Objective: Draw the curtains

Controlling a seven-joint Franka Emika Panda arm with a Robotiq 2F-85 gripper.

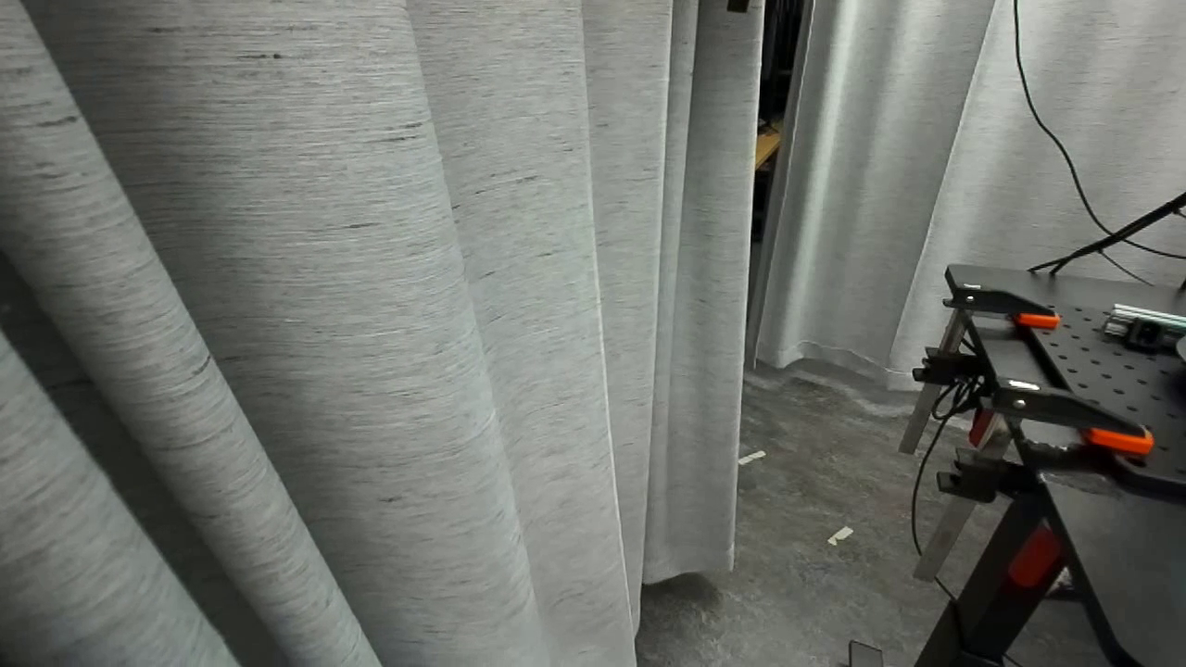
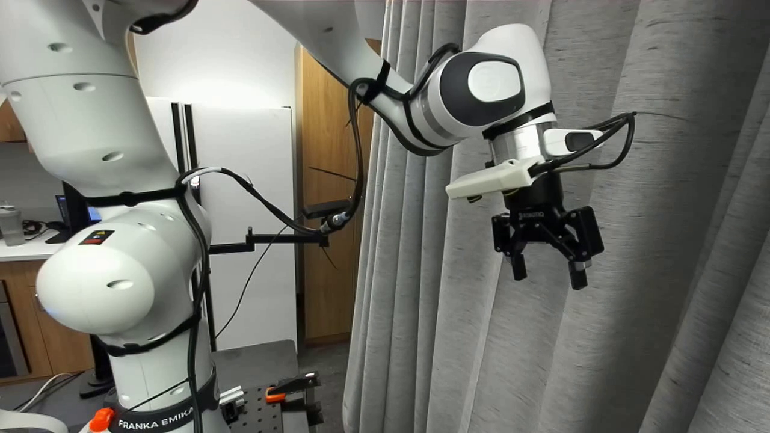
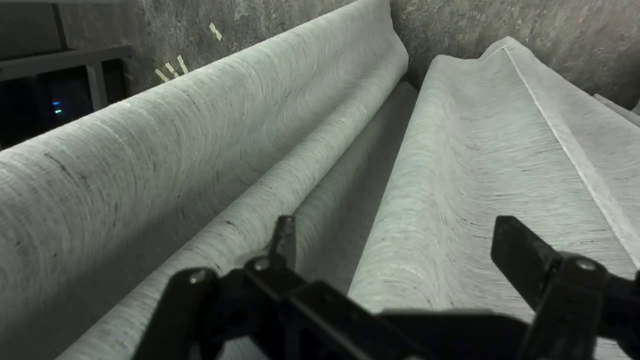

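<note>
While pincer (image 2: 549, 279) gapes, curtains' (image 1: 519, 306) edge (image 1: 738, 371) borders floor (image 1: 801, 496).

Curtains (image 1: 371, 306) look like matt, slubby woven cloth, the Franka arm (image 2: 102, 135) is smooth with a slight gloss, jaws pretty matt, tall cabinet (image 2: 325, 135) wood-grain, and the floor (image 1: 788, 491) kinda rough-looking.

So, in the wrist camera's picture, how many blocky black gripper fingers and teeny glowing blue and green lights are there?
Blocky black gripper fingers: 2
Tiny glowing blue light: 1
Tiny glowing green light: 1
Total: 4
</note>
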